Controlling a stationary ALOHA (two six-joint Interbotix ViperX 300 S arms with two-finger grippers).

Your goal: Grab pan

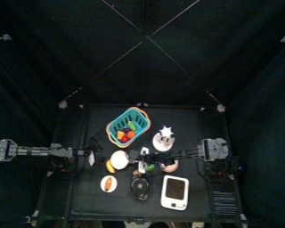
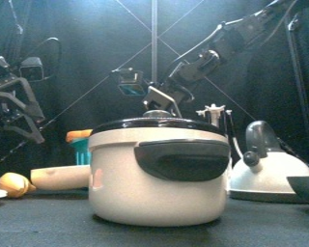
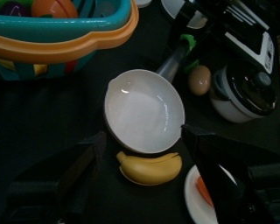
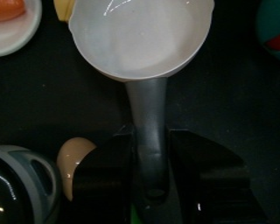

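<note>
The pan (image 3: 145,107) has a white inside and a dark handle (image 3: 171,61). It lies on the table between the basket and the pot, and also shows in the top view (image 1: 118,160). My right gripper (image 4: 150,171) is shut on the end of the handle (image 4: 150,114), with the pan's bowl (image 4: 143,35) ahead of it. My left gripper (image 3: 149,162) is open. Its jaws stand on either side of the pan's far rim, over a yellow fruit (image 3: 149,168). In the front view the pot hides part of the pan.
A teal and orange basket (image 3: 49,39) of toy food stands behind the pan. A white pot with a black lid (image 2: 157,174) is at the front, a kettle (image 2: 266,164) to its right. A tan egg (image 4: 73,157), a plate (image 4: 8,22) and a white scale (image 1: 175,190) lie close by.
</note>
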